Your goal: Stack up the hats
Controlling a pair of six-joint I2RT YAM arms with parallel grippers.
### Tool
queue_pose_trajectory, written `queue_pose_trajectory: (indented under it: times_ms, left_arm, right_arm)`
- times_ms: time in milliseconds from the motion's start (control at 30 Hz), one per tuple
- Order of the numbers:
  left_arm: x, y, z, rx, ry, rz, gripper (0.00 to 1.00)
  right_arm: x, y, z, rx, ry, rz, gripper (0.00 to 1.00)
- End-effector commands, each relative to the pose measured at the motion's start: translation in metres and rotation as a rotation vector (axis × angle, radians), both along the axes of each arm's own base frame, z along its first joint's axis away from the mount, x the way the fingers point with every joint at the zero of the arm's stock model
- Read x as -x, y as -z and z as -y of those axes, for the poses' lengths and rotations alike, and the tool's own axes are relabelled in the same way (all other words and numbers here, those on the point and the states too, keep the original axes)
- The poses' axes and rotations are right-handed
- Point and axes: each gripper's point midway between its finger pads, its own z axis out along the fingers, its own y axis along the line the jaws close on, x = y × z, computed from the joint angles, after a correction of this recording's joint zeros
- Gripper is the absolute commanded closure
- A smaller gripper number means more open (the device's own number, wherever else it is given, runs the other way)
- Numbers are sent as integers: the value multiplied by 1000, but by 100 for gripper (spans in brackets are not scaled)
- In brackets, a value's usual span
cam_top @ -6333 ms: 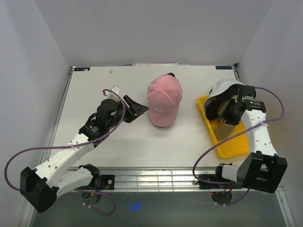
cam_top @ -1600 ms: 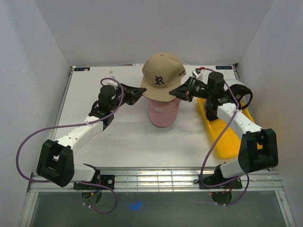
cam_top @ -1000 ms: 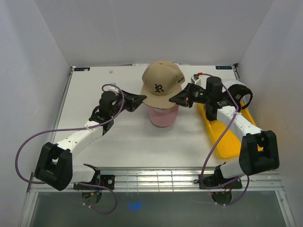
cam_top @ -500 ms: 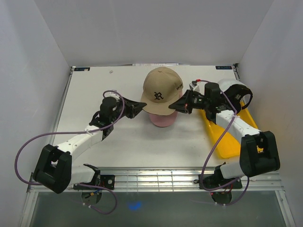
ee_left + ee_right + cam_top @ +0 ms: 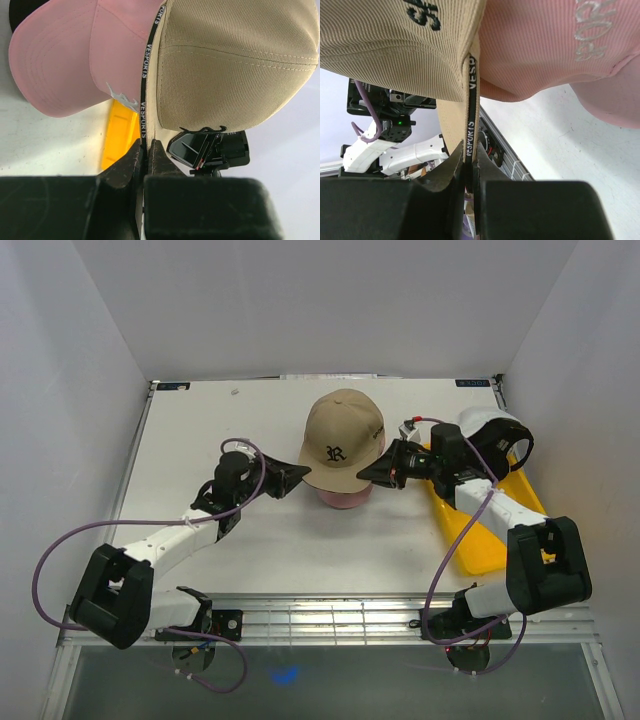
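From above, I have the tan cap (image 5: 343, 443) held between my two grippers. The left gripper (image 5: 297, 475) grips its rim on one side and the right gripper (image 5: 368, 474) grips the opposite side. The cap sits low over the pink cap (image 5: 346, 498), which shows only as a sliver under the tan rim, directly between and below both sets of fingers. Behind the right wrist, a white cap (image 5: 482, 424) rests at the far end of the yellow tray (image 5: 487, 536).

In the left wrist view, the left gripper (image 5: 147, 150) is clenched tight on the tan cap's (image 5: 235, 60) edge, with the lettered inner band running straight into the jaws. The pink cap (image 5: 70, 65) lies just beyond my fingers, tucked up against the tan one. The right gripper (image 5: 210, 147) shows across the gap.

The right wrist view mirrors this. The right gripper (image 5: 469, 165) is pinched closed on the same band, with the tan cap (image 5: 390, 45) to one side of the jaws and the pink cap (image 5: 545, 45) pressed close on the other.

I judge this to be the seating step — tan onto pink — and it is nearly done. Next I should lower the last bit until the crown nests, then let go with both sides together and back each gripper straight outward, so neither drags the rim and skews the stack. After that, I expect the white cap comes next.
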Motion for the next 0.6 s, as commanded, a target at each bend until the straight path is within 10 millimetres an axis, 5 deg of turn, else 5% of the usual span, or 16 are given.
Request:
queue_pose_trajectory:
  times_ms: [0, 567]
  left_arm:
    - [15, -3, 10, 5, 75, 31, 100]
    - [21, 46, 4, -59, 55, -68, 100]
  right_arm:
    - [6, 22, 2, 64, -15, 39, 92]
    - [12, 55, 8, 123, -12, 1, 92]
